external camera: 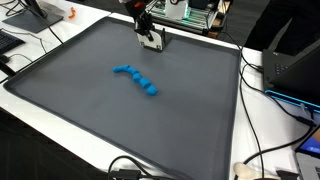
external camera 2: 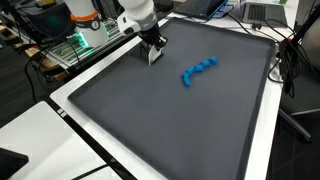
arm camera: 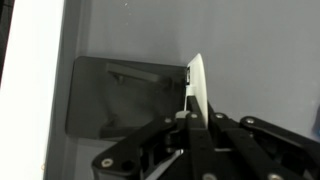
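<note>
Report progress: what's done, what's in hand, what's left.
Done: the gripper is shut on a white piece. In hand: it holds the piece near the mat's edge. Left: the piece is not yet released; the blue chain lies mid-mat, apart from the gripper, untouched.

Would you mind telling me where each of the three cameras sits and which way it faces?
In an exterior view: high, opposite the arm, looking down across the grey mat; gripper at the far edge, blue bead string mid-mat.
In an exterior view: high off a corner, looking diagonally over the mat; gripper and wrist show top centre.
Wrist view: on the wrist, looking down past the gripper, shut on a white flat piece, onto the mat.
Shared: both exterior views show gripper, bead string and mat.
</note>
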